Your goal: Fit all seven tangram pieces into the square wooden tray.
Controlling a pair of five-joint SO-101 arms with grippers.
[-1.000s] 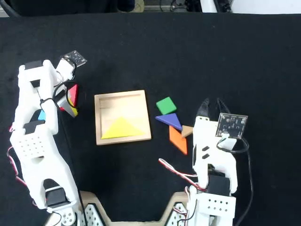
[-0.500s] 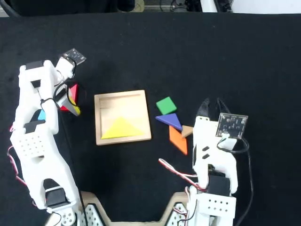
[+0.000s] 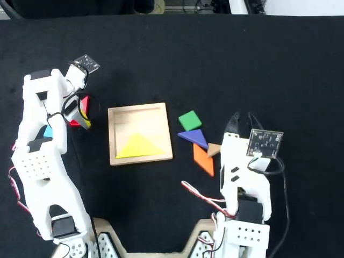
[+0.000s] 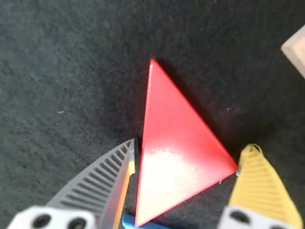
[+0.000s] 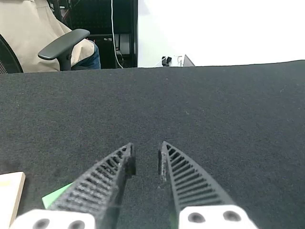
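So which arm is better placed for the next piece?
Left. The left gripper has jaws either side of the red triangle, right beside the tray. The right gripper hangs over bare cloth beside the green square.

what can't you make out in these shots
- Blue piece: high view, mostly under the left arm, shape unclear.
- Tan piece: high view, partly under the right arm.
- Green square: right wrist view, mostly behind the right tool.
- Tray: left wrist view, cut off by the edge.
- Left tool on the red triangle: grip or not, unclear in left wrist view.
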